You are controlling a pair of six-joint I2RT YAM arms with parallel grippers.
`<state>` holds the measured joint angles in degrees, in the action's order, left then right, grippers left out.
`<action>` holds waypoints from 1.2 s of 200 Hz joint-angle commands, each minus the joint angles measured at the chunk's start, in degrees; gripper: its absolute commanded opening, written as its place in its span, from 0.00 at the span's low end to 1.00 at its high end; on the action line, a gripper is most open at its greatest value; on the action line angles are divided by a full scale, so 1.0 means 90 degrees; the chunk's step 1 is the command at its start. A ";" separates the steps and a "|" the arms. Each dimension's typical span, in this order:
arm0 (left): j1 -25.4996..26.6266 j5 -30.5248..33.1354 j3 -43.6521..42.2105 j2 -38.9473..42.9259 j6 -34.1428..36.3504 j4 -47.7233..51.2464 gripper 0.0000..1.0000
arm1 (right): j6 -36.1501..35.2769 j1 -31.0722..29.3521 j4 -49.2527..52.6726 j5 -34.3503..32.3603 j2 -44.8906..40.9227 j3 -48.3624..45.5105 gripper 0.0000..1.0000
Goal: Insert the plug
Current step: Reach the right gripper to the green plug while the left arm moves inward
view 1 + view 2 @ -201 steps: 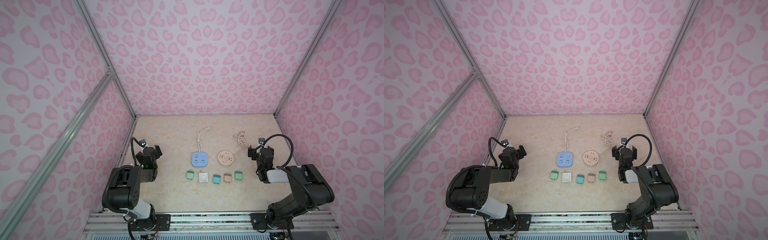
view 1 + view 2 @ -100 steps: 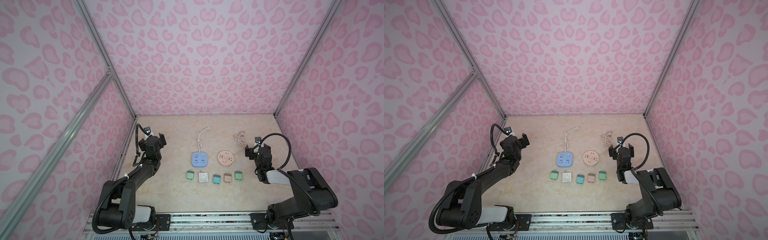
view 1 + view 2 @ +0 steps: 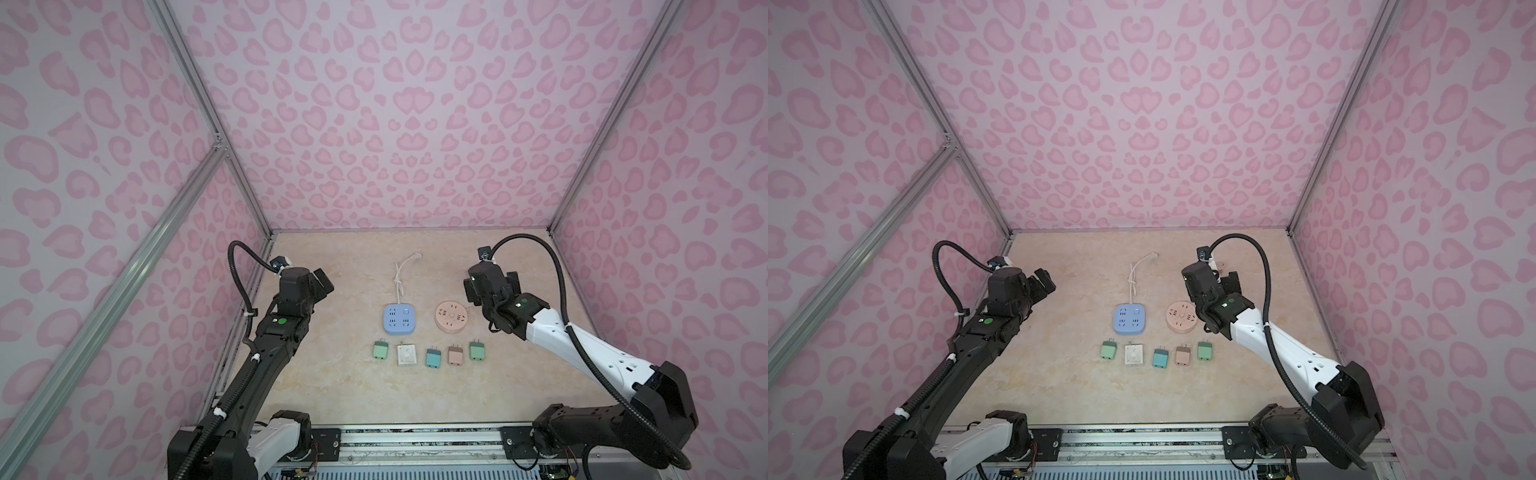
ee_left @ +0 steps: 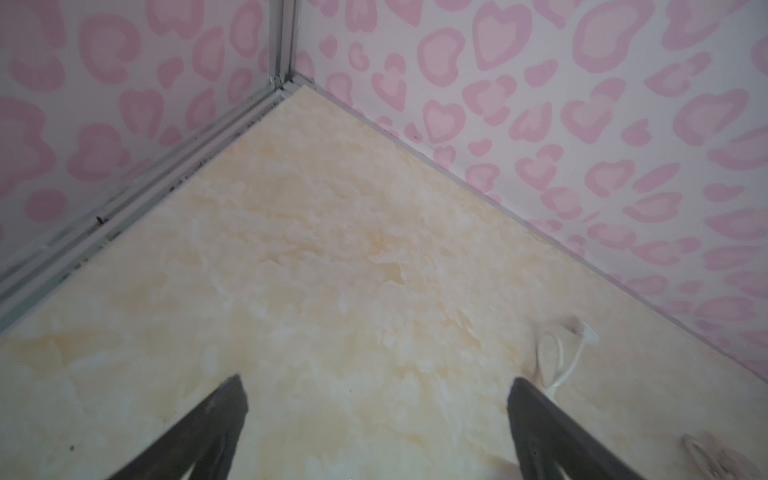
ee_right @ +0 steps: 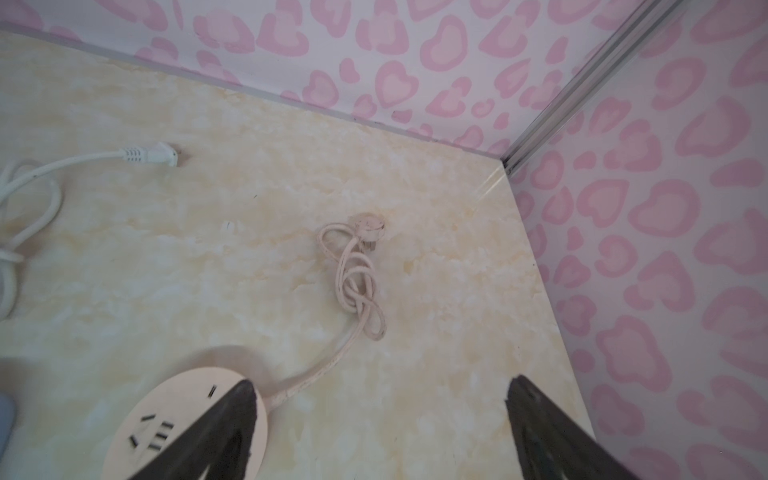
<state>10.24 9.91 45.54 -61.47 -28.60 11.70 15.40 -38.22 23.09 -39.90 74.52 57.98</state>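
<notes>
Right gripper (image 5: 380,382) hangs open-jawed and empty by the pink socket (image 3: 451,316); the rightmost green plug (image 3: 476,350) lies on the table (image 3: 332,395) near seven o'clock, prongs toward twelve, nearest this arm.

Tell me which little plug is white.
The white plug, second from the left in both top views; the others are green, teal or tan.

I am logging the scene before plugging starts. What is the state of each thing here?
blue socket: empty, white cord looped.
round pink socket: empty, pink cord knotted.
left green plug: loose, not inserted.
white plug: loose, not inserted.
teal plug: loose, not inserted.
pink plug: loose, not inserted.
right green plug: loose, not inserted.
left gripper: open, empty.
right gripper: open, empty.
</notes>
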 commanded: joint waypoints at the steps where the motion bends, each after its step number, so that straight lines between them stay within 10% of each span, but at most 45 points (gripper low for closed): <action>1: 0.0383 -0.0984 -0.0050 0.0291 -0.0426 0.1177 0.97 | 0.1276 -0.0339 0.2102 0.0613 -0.0328 -0.0093 0.87; 56: 0.2045 -0.0371 -0.0566 0.1390 -0.0880 0.2049 0.98 | 0.2486 -0.0686 0.2370 0.1826 -0.1250 -0.1309 0.78; 104: 0.2339 -0.0510 -0.1304 0.1659 -0.1139 0.0642 0.98 | 0.2990 -0.0634 0.1239 0.2456 -0.1348 -0.2320 0.76; 136: 0.2483 -0.1376 -0.1011 0.0859 -0.1134 0.0001 0.98 | 0.3180 -0.0495 0.1175 0.2516 -0.0821 -0.2231 0.74; 240: 0.3849 -0.0515 0.0110 -0.0795 -0.0983 0.0439 0.98 | 0.2913 -0.0146 0.0804 0.3359 -0.0036 -0.2213 0.55</action>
<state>44.45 4.56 46.17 -67.79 -36.40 17.65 41.74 -39.46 31.64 -11.35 73.38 38.74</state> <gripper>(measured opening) 0.979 0.552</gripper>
